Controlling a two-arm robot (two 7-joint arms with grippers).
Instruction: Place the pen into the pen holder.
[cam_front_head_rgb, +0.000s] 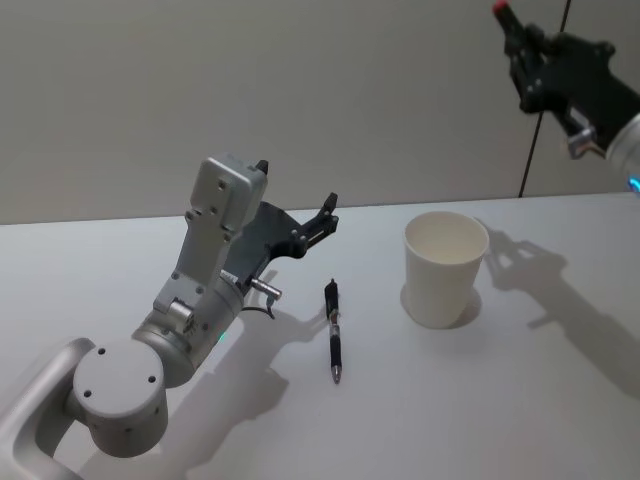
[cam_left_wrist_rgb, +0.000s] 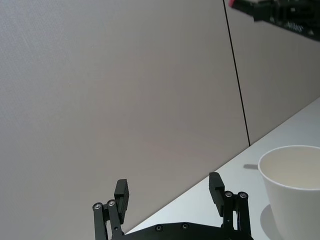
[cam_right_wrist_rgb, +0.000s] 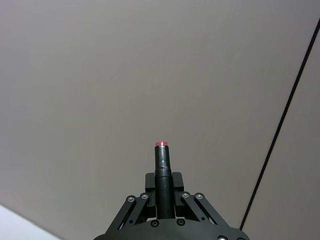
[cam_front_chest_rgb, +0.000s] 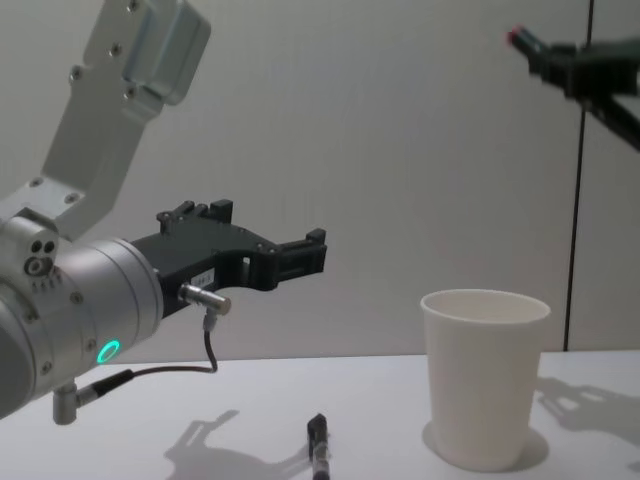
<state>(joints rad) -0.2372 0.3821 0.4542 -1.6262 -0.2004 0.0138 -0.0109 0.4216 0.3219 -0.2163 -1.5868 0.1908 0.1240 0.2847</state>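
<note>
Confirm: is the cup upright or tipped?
Upright: the pen holder stands on its base on the table, open rim facing up.

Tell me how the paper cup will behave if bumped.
The white paper cup looks empty, so it is probably light and would slide easily. Its base is narrower than its rim, so a high push may tip it.

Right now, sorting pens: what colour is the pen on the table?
The pen is black; head view.

head: downward | chest: low, level | wrists: wallward | shared: pen holder (cam_front_head_rgb: 445, 265)
</note>
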